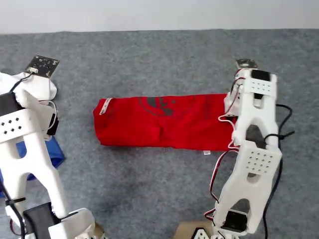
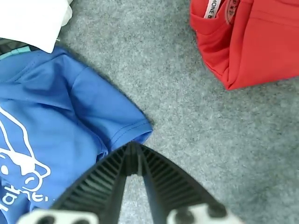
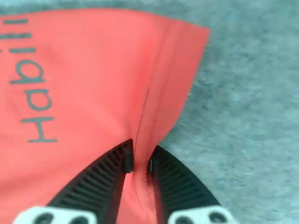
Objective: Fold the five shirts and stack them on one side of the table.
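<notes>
1. The red shirt [image 1: 159, 122] lies in the middle of the worktop [image 1: 164, 55]. It is already folded into a long band running between the left and right edges, with the collar end towards the left edge.
2. The right tool [image 3: 138, 156] is pinching a raised ridge of red cloth at the end of the band nearest the right edge.
3. The left tool [image 2: 135, 151] is pressed together with nothing in it. It hovers over bare worktop just beside a sleeve of the blue shirt [image 2: 51, 107], near the left edge.
4. The step in hand is probably folding the pinched end over towards the collar. To do it well:
   - Keep every layer of cloth in the pinch.
   - Lift only enough for the cloth to clear itself.
   - Carry the end straight along the band so the long edges stay in line.
   - Lay the end square on the collar end before letting go.
   - The free left tool could press the band's middle to stop it sliding.
5. Count:
   - There are two arms, each with one tool.
   - Three shirts are visible: one red, one blue and one white shirt [image 2: 32, 18]. The blue and white ones lie together at the left edge.
   - A thin dark strip [image 2: 9, 46] shows between the white and the blue, and I cannot tell whether it is another shirt.
</notes>
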Motion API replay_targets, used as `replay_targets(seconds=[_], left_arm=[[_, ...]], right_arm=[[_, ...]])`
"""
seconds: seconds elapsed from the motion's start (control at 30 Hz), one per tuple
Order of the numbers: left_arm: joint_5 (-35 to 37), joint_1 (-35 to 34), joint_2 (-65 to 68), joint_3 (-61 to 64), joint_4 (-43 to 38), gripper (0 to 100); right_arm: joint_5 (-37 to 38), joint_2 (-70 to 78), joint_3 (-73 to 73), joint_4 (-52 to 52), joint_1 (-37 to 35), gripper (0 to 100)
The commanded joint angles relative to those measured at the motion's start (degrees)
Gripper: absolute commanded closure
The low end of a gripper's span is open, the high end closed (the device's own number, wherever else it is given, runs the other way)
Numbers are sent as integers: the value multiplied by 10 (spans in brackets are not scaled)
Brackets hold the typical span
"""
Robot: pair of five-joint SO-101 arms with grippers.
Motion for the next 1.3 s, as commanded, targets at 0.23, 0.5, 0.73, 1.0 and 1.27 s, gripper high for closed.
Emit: replay_targets(seconds=[0.23, 0.5, 0.73, 1.0, 1.27], left_arm=[[5, 4, -18, -1, 14, 993], [5, 4, -18, -1, 14, 993], [5, 4, -21, -1, 14, 993], [5, 4, -22, -1, 14, 994], [5, 4, -22, 0, 14, 994]], right_arm=[[85, -42, -11, -21, 87, 988], [127, -51, -15, 3, 116, 988], [131, -125, -24, 74, 31, 988], [94, -180, -23, 117, -115, 988], [71, -181, -24, 116, -233, 988]])
